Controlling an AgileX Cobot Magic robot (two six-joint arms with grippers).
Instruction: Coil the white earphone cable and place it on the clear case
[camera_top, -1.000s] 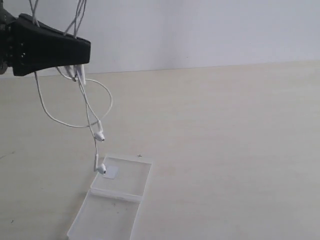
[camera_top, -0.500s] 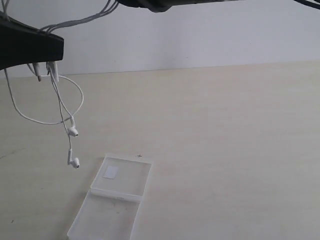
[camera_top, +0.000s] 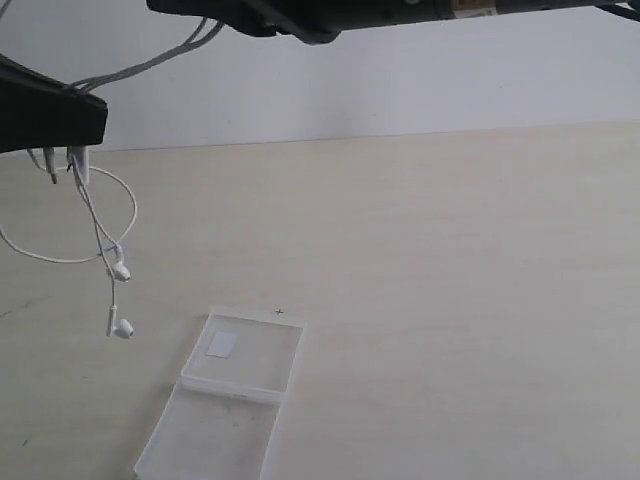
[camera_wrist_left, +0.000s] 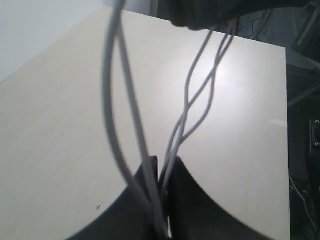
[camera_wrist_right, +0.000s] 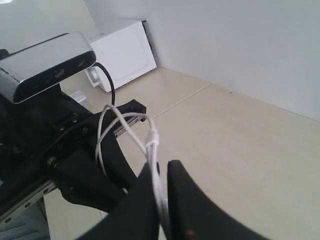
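Observation:
The white earphone cable (camera_top: 135, 212) hangs in loops from my left gripper (camera_top: 95, 120), which is shut on several strands high at the left of the exterior view. Its two earbuds (camera_top: 121, 271) dangle above the table, left of the clear case (camera_top: 250, 368). The case lies open and flat, with a white sticker (camera_top: 221, 345) in its far half. Strands rise from the left gripper (camera_wrist_left: 165, 162) toward my right arm (camera_top: 330, 15) along the top edge. The right gripper (camera_wrist_right: 162, 167) pinches the cable (camera_wrist_right: 150, 140) between nearly shut fingers.
The light table runs back to a white wall. In the right wrist view, the left arm's grey camera (camera_wrist_right: 47, 62) sits close beside the cable, and a white box-shaped appliance (camera_wrist_right: 125, 52) stands by the wall behind.
My left gripper has carried the cable leftward, so the earbuds swung off the case to its left. The right arm has come into view along the top. The right fingers have eased apart slightly.

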